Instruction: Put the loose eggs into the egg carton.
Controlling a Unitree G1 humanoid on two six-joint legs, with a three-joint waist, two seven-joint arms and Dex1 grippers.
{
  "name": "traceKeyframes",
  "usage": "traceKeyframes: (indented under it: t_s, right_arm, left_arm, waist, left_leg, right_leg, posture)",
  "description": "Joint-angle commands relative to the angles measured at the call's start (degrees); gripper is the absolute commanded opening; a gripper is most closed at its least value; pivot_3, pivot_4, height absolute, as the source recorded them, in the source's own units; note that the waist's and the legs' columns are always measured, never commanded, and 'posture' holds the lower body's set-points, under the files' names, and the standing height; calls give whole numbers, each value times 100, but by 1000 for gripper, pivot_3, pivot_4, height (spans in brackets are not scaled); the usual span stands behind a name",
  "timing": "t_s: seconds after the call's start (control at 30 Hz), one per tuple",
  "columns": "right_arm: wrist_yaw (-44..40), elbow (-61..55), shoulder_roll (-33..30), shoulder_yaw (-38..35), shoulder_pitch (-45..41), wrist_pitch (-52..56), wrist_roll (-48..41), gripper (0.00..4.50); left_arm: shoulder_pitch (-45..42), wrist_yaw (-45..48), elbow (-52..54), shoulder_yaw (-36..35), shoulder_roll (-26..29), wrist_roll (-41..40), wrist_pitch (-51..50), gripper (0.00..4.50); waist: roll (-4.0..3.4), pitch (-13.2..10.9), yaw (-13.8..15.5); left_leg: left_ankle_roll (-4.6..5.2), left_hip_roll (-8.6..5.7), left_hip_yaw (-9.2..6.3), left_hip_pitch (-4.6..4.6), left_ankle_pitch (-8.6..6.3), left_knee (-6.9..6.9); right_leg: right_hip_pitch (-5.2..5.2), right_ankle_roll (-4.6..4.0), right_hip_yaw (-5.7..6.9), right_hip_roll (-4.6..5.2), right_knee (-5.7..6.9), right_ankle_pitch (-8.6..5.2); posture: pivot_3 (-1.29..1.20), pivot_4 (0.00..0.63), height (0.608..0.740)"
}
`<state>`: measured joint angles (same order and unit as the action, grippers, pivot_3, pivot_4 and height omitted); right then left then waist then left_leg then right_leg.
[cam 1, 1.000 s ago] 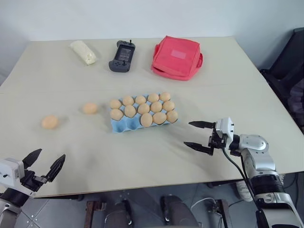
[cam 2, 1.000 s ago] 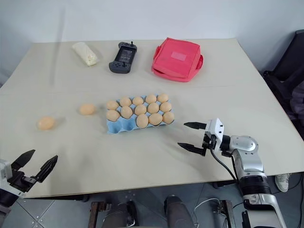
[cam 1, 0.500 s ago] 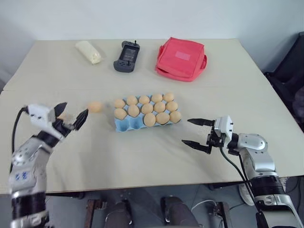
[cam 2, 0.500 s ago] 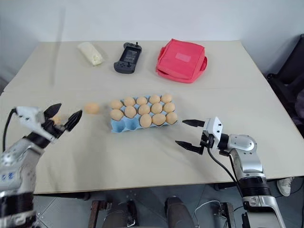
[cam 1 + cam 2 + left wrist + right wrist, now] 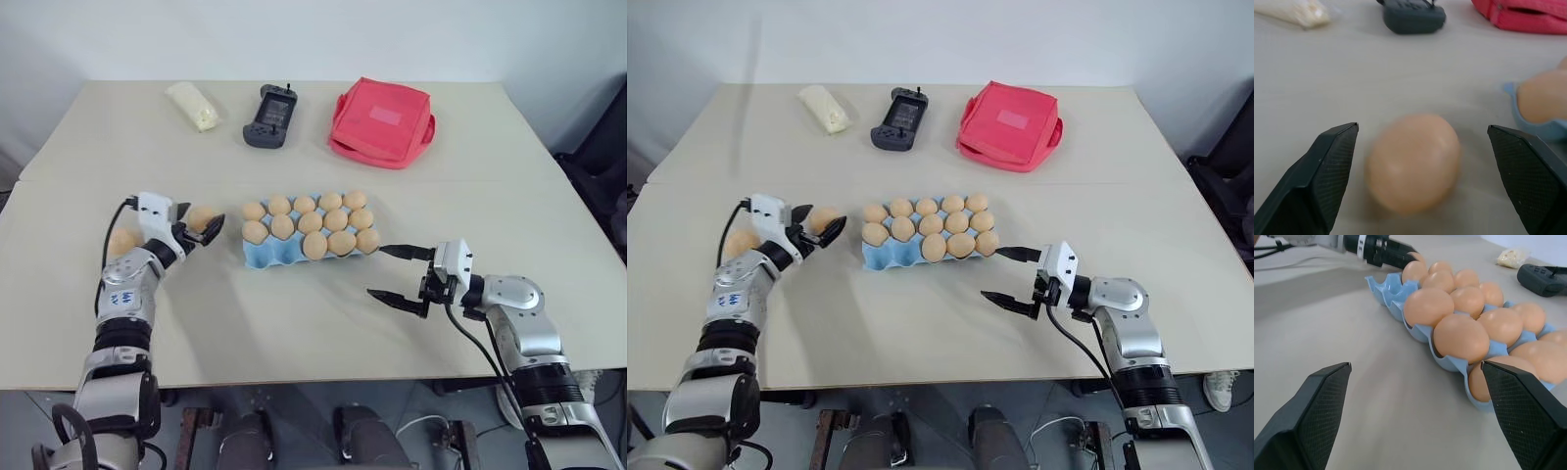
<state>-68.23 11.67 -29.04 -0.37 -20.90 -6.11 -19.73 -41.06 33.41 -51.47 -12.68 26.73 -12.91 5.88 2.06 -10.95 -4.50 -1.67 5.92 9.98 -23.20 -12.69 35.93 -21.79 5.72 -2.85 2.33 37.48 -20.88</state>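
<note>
While the left gripper [image 5: 817, 226] stands spread wide around one loose egg [image 5: 1414, 162] on the table [image 5: 294, 333], not clamping it, a second egg [image 5: 740, 243] lies beside that arm. Nearby, the blue egg carton [image 5: 266, 257] sits mid-table, nearly full. Near its other end the right gripper [image 5: 399, 276] hovers released, holding nothing.

Bare test table [image 5: 294, 323], plain wall [image 5: 294, 34]

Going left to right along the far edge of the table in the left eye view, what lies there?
Pale cream packet → dark handheld game controller → red fabric pouch.
</note>
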Motion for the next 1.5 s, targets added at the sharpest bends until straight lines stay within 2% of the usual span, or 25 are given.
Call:
traceKeyframes:
  t_s: [0.03, 0.07, 0.17, 0.3, 0.4, 0.5, 0.63, 0.73, 0.9, 1.13, 1.27, 1.4, 1.43, 1.5]
  right_arm:
    - [39, -144, 31, -52, 54, -46, -113, 4447]
    - [43, -139, 40, -49, 61, -60, -107, 4447]
    - [71, -95, 85, -58, 89, -137, -89, 4500]
    - [123, -96, 115, -55, 121, -161, -74, 4500]
    - [158, -105, 122, -52, 134, -159, -77, 4500]
    - [170, -134, 117, -45, 179, -164, -78, 4500]
    - [172, -210, 98, -23, 207, -118, -83, 4500]
    - [214, -330, 102, 25, 181, -15, -72, 4500]
    - [326, -595, 110, 78, 142, 214, -82, 4500]
    - [444, -825, 75, 85, 211, 394, -101, 4500]
    - [524, -943, 57, 43, 324, 424, -118, 4500]
    - [543, -1008, 17, 6, 474, 410, -143, 4500]
    - [551, -1027, 16, 9, 500, 417, -147, 4500]
    - [556, -1037, 13, 20, 528, 416, -152, 4500]
  left_arm:
    - [-373, 131, -574, 46, -55, 124, 357, 4500]
    - [-439, 142, -690, 63, -58, 152, 415, 4500]
    - [-560, 192, -899, 41, -56, 172, 546, 3913]
    - [-368, 377, -655, -43, 56, 94, 754, 2666]
    - [-155, 599, -321, -133, 102, -55, 746, 2666]
    - [495, 1061, 1048, -180, 170, -404, 616, 2666]
    - [1257, 1364, 3354, 115, 142, -845, -139, 2666]
    - [1457, 1365, 4188, 397, 47, -913, -620, 2666]
    - [1348, 1275, 4350, 784, -252, -768, -911, 2666]
    - [1185, 1283, 3567, 1149, -568, -395, -635, 2666]
    - [1151, 1232, 3630, 901, -603, -525, -362, 2666]
    - [1483, 1258, 4168, 441, -342, -908, -511, 2666]
    - [1581, 1229, 4299, 287, -259, -1023, -619, 3064]
    - [1744, 1207, 4460, 73, -76, -1131, -742, 3539]
  waist:
    - [0, 0, 14]
    - [0, 0, 20]
    - [0, 0, 21]
    - [0, 0, 22]
    - [0, 0, -3]
    - [0, 0, -22]
    - [0, 0, -6]
    - [0, 0, 58]
    - [0, 0, 94]
    - [0, 0, 118]
    - [0, 0, 120]
    - [-1, 0, 113]
    - [-1, 0, 105]
    - [-1, 0, 99]
  left_leg:
    - [1, -1, -2, 0, -1, 2]
    - [2, -1, -2, 0, -1, 3]
    - [7, -2, -9, 0, -4, 5]
    - [8, -1, -9, -3, -5, 3]
    - [7, 1, -7, -4, -6, 3]
    - [6, 5, -5, -5, -6, 3]
    - [4, 10, -3, -9, -6, 4]
    - [6, 3, 3, -8, -1, 12]
    - [14, -9, -12, 10, -17, 14]
    - [38, -7, -26, 7, -9, 10]
    - [32, -1, -23, -1, -13, 5]
    - [22, 3, -18, -2, -19, 2]
    - [21, 6, -13, -2, -20, 0]
    - [19, 11, -9, 0, -22, 0]
  right_leg:
    - [2, 0, 3, 2, 3, 0]
    - [1, 0, 3, 2, 4, 0]
    - [1, 1, 0, 5, 7, 1]
    - [-1, 1, 2, 4, 7, 1]
    - [-7, 1, -3, 2, 8, 1]
    - [-14, 1, -6, 1, 15, 1]
    - [-21, 1, -9, -1, 25, 1]
    - [-12, 1, -3, -1, 27, 1]
    - [9, 6, -8, 15, 25, 11]
    - [7, 5, -15, 17, 7, 15]
    - [4, 5, -16, 17, -8, 15]
    - [4, 5, -17, 15, -15, 13]
    - [3, 6, -21, 13, -16, 13]
    - [0, 6, -24, 10, -16, 12]
  posture:
    - [0, 150, 740]
    - [0, 150, 740]
    - [0, 150, 740]
    - [0, 150, 740]
    - [0, 150, 740]
    - [0, 150, 740]
    - [0, 150, 740]
    - [0, 150, 740]
    - [0, 150, 740]
    - [0, 150, 740]
    - [0, 150, 740]
    - [0, 150, 740]
    - [0, 150, 740]
    - [0, 150, 740]
